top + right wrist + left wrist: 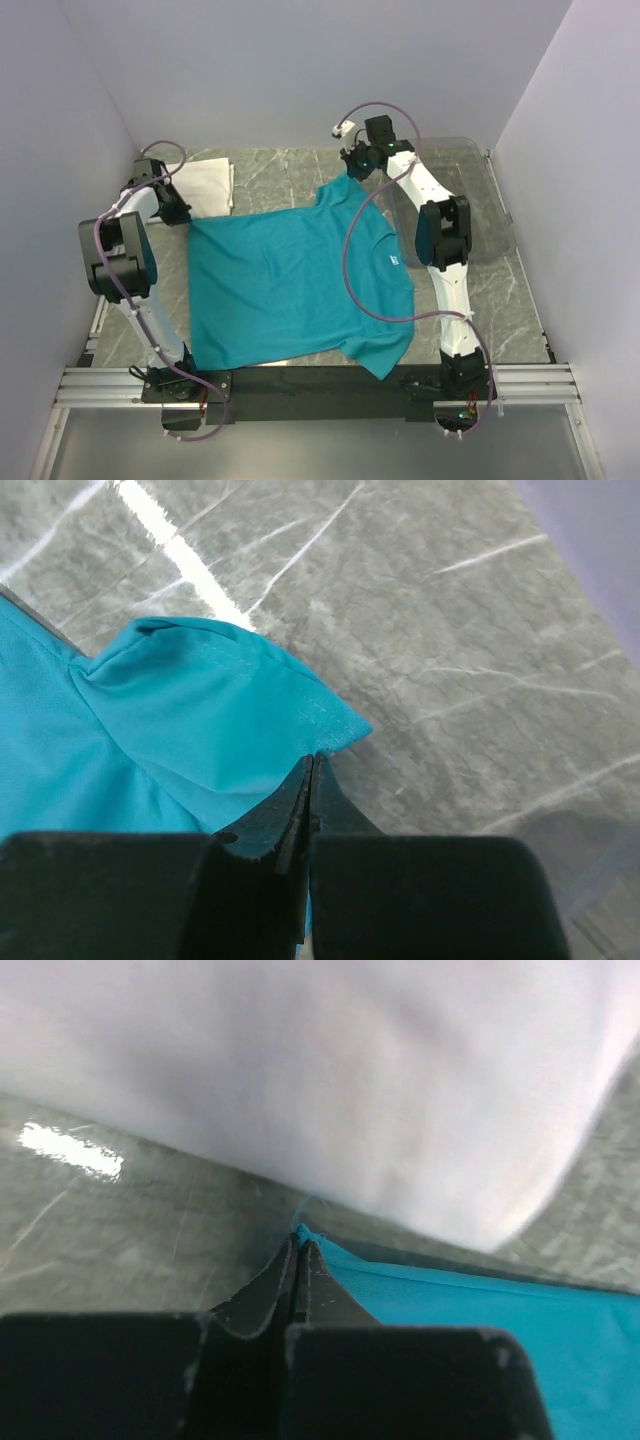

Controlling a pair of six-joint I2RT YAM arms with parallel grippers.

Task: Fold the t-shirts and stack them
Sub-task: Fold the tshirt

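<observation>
Teal shirt (290, 285) lies flat, left gripper (300, 1244) and right gripper (312, 763) pinching its far corners; white shirt (205, 185) and bin (497, 195) lie alongside.

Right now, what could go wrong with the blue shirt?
1. The left fingers pinch only the very tip of the blue shirt's corner, so it may slip out when lifted.
2. That corner lies right beside the white shirt, which could get dragged along.
3. The right arm's cable hangs across the blue shirt and might snag on a fold.
</observation>
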